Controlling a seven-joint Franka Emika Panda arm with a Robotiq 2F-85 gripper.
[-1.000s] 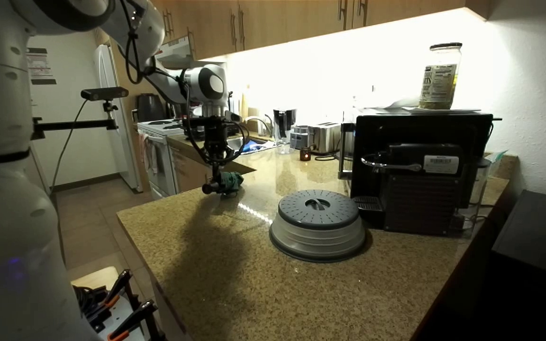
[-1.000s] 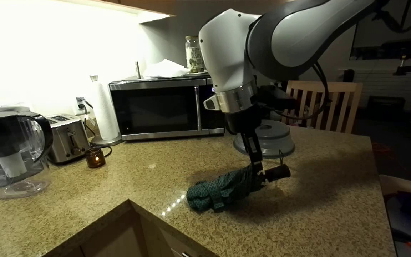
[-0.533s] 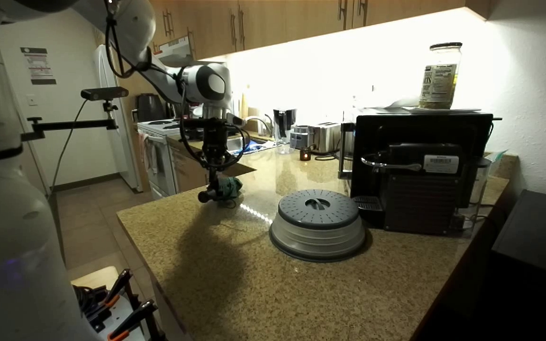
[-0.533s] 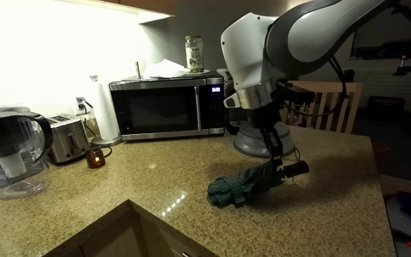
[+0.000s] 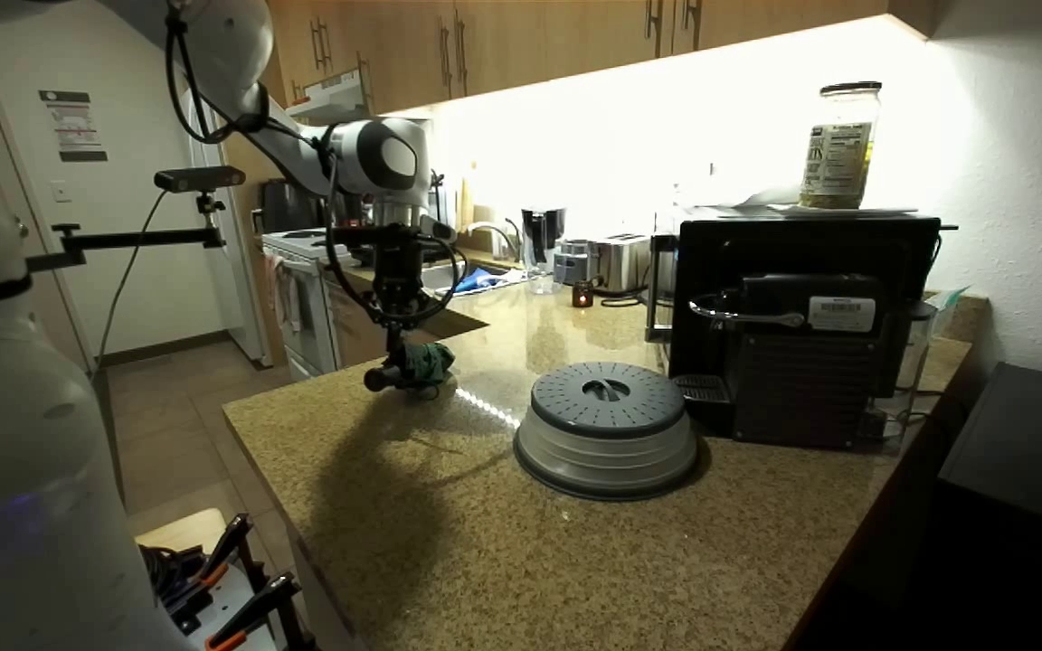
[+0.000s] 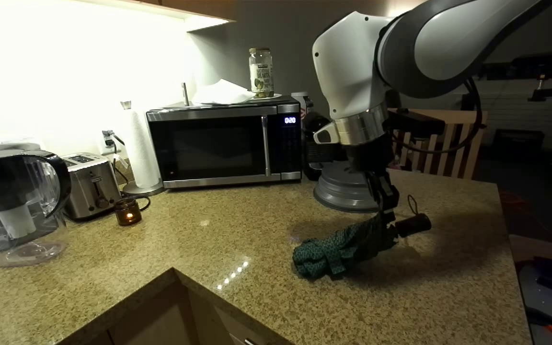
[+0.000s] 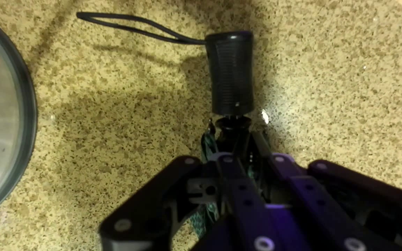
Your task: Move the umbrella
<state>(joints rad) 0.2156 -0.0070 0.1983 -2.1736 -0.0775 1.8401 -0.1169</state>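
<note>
Counter, speckled tan. Microwave, black and steel, standing on it. Domed cover, grey, on counter. Umbrella, dark green, folded, tilted, near cover; we note handle raised above counter; whether cloth end touches, we cannot tell. Gripper, pinching umbrella just beside handle. Amber glass jar, glowing inside.

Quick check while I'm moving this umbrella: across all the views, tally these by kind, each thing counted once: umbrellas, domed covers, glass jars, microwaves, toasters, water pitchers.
Umbrella: 1
Domed cover: 1
Glass jars: 2, one tall, one small and amber
Microwave: 1
Toaster: 1
Water pitcher: 1
Total: 7
</note>
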